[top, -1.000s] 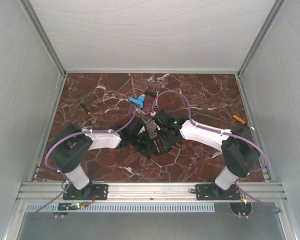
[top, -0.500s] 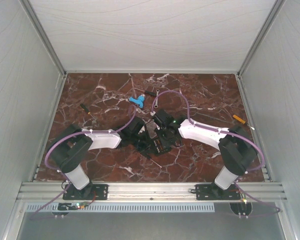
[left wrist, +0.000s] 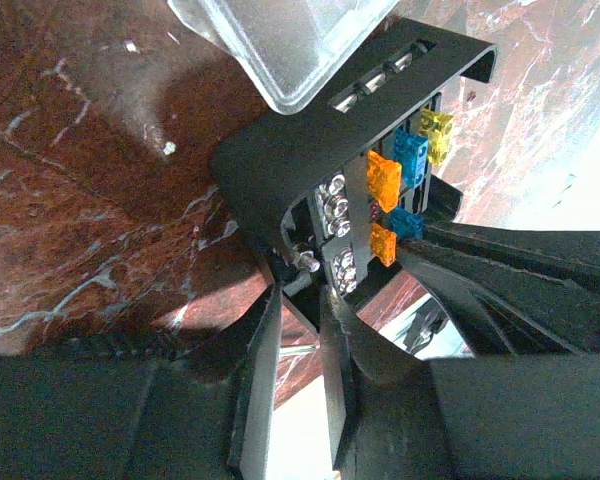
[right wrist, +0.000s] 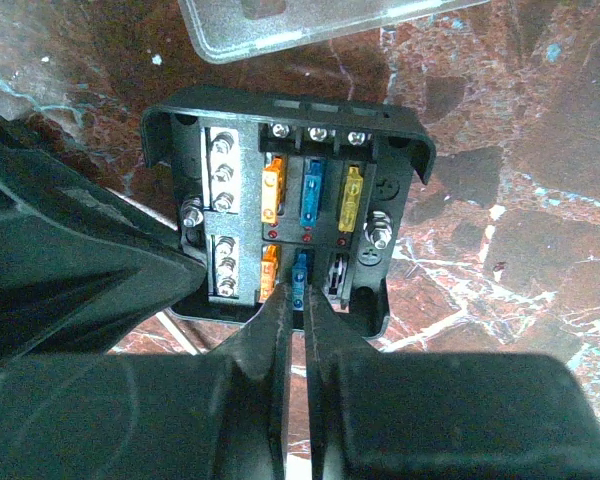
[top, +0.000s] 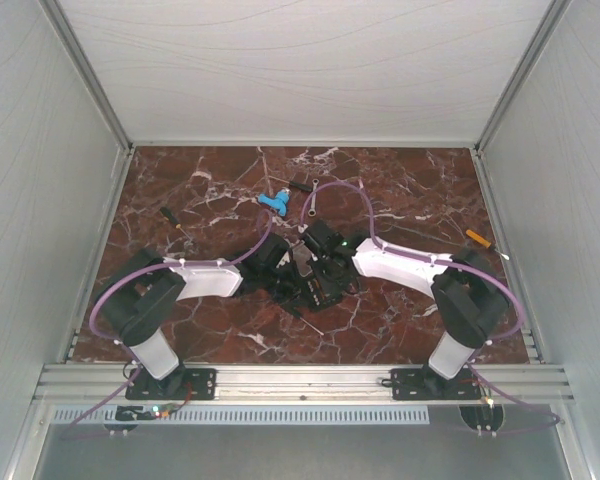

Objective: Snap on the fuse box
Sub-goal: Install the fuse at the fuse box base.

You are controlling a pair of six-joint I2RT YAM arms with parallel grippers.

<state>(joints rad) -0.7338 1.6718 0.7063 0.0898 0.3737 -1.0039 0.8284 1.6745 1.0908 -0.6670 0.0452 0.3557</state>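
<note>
The black fuse box (top: pixel 318 288) lies mid-table between both arms. In the right wrist view its open face (right wrist: pixel 290 200) shows orange, blue and yellow fuses and screw terminals. My left gripper (left wrist: pixel 302 288) is shut on the box's near edge (left wrist: pixel 280 170) and holds it. My right gripper (right wrist: pixel 300 300) is pinched on a small blue fuse (right wrist: pixel 300 275) in the box's lower row. The clear lid (right wrist: pixel 310 22) lies on the table just beyond the box, apart from it. The lid also shows in the left wrist view (left wrist: pixel 280 40).
A blue plastic piece (top: pixel 272 202) and a small dark part (top: pixel 300 185) lie behind the box. A screwdriver (top: pixel 172 220) lies at the left, an orange-handled tool (top: pixel 478 238) at the right. Grey walls enclose the marble table (top: pixel 410 190).
My right arm has shifted a little left, toward the fuse box. The left arm and the box have stayed in place.
</note>
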